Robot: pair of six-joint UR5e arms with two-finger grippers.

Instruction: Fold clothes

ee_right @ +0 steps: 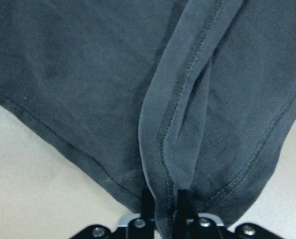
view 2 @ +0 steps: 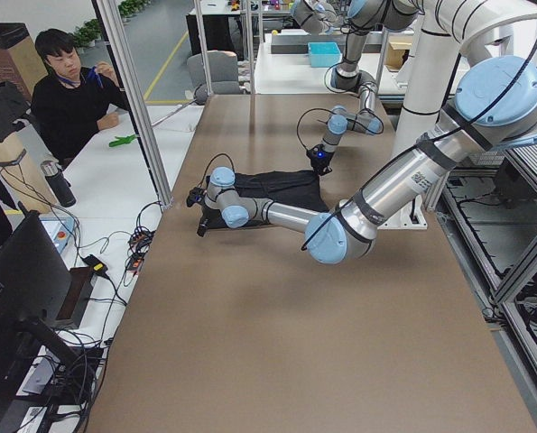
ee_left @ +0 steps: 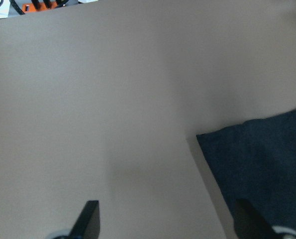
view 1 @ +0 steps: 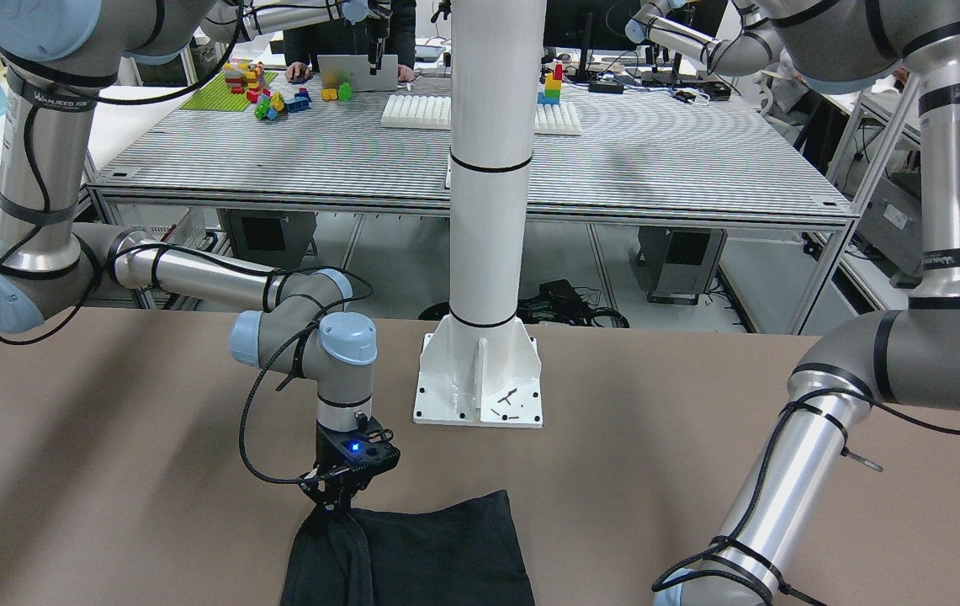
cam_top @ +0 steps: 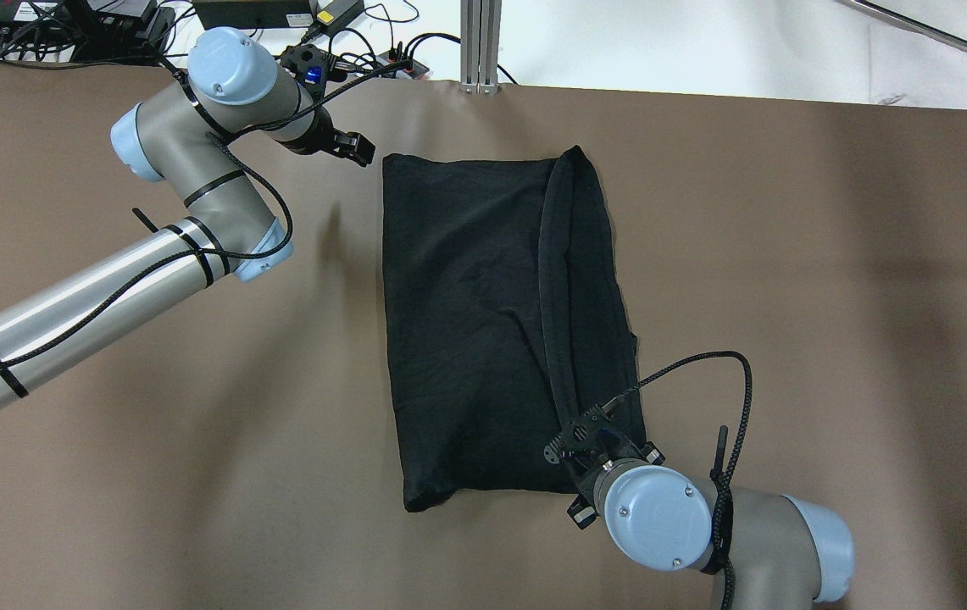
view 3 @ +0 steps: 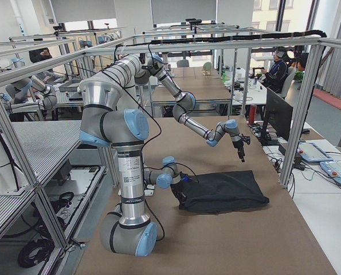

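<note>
The black garment (cam_top: 483,322) lies folded in a rough rectangle in the middle of the brown table. A hemmed strip (cam_top: 559,280) runs along its right part. My right gripper (cam_top: 575,434) is part open around this hem at the near right corner. The right wrist view shows the fingers (ee_right: 180,201) on either side of the fold (ee_right: 162,149). It also shows in the front view (view 1: 333,498). My left gripper (cam_top: 353,149) is open and empty, just left of the garment's far left corner (ee_left: 257,159). Its fingertips (ee_left: 90,214) stand wide apart over bare table.
The white pillar (view 1: 488,168) with its base plate (view 1: 480,396) stands at the table's edge by the robot. Cables and a power strip (cam_top: 381,51) lie past the far edge. A person (view 2: 69,99) sits beyond the table's far side. Bare table (cam_top: 830,254) surrounds the garment.
</note>
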